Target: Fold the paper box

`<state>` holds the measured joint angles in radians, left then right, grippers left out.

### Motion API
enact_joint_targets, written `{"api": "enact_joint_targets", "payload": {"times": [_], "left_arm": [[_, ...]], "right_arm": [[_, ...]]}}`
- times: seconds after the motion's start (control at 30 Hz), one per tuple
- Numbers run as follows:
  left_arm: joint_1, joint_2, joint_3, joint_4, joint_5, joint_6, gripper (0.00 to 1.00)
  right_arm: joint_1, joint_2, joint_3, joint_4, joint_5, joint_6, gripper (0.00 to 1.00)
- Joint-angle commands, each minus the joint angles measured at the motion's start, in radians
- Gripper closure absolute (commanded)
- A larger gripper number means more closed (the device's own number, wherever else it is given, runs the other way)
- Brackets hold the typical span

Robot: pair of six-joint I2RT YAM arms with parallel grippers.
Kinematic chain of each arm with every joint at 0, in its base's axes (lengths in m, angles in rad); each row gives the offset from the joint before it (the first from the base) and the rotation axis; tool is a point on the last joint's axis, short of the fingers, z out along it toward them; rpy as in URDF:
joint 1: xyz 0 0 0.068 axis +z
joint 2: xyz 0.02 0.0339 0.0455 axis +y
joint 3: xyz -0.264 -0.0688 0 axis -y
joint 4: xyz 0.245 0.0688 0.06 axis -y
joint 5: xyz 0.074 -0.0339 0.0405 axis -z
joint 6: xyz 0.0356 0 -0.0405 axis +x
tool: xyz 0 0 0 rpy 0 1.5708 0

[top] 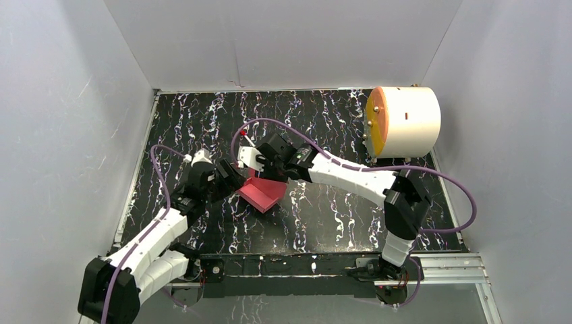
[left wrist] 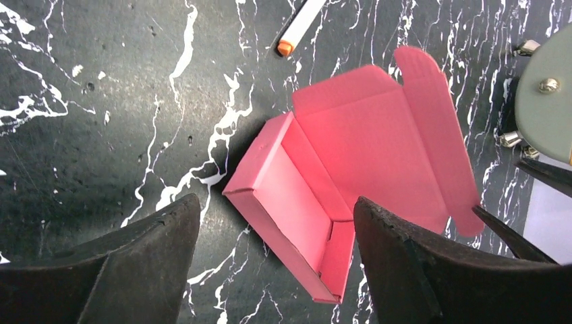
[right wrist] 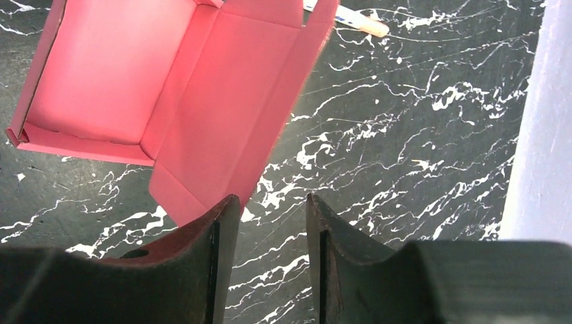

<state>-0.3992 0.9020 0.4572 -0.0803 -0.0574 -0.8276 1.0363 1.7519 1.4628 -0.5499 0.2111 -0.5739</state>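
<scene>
We see the left gripper (left wrist: pixel 276 202) released, its two dark fingers (left wrist: pixel 152 243) spread wide and holding nothing. In its wrist view the box (left wrist: pixel 351 148) sits in the gap between those fingers and runs on beyond them. The tray end, with its low walls standing up, is nearest. The lid lies folded back and away, with a rounded flap along its far side. We cannot tell how high the fingers stand above the card.

The right gripper (right wrist: pixel 272 199) is also unclenched, its jaws a little apart with only bare table showing between them. In its wrist view the box lies up and to the left of it. A lower corner of the lid comes just beside the left-hand finger (right wrist: pixel 216 256), and we cannot tell whether the two touch.

From above, we find the box on the black marbled table (top: pixel 324 216), a little left of centre. The left gripper comes in from its left side and the right gripper from its far right side. A white pen (left wrist: pixel 301 23) with an orange tip lies on the table just past the box. A big white cylinder (top: pixel 405 121) with an orange face sits well apart in the far right corner.
</scene>
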Motion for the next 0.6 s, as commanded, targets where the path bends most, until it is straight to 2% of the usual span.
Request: {"api": "enact_joint_targets", "payload": {"times": [0.0,0.13,0.27,0.43,0.57], "left_arm": [[0.029,0.062,0.085,-0.053,0.051,0.071,0.19],[0.050,0.105,0.153,-0.125,0.088,0.150,0.18],[0.079,0.127,0.193,-0.174,0.131,0.219,0.18],[0.114,0.182,0.216,-0.181,0.205,0.259,0.17],[0.142,0.263,0.230,-0.165,0.271,0.259,0.17]], "right_arm": [[-0.001,-0.092,0.023,0.014,0.051,0.067,0.47],[-0.001,-0.143,-0.029,0.038,0.106,0.208,0.34],[-0.002,-0.213,-0.126,0.099,0.152,0.409,0.26],[-0.002,-0.311,-0.305,0.233,0.153,0.634,0.25],[-0.002,-0.368,-0.413,0.338,0.117,0.727,0.25]]}}
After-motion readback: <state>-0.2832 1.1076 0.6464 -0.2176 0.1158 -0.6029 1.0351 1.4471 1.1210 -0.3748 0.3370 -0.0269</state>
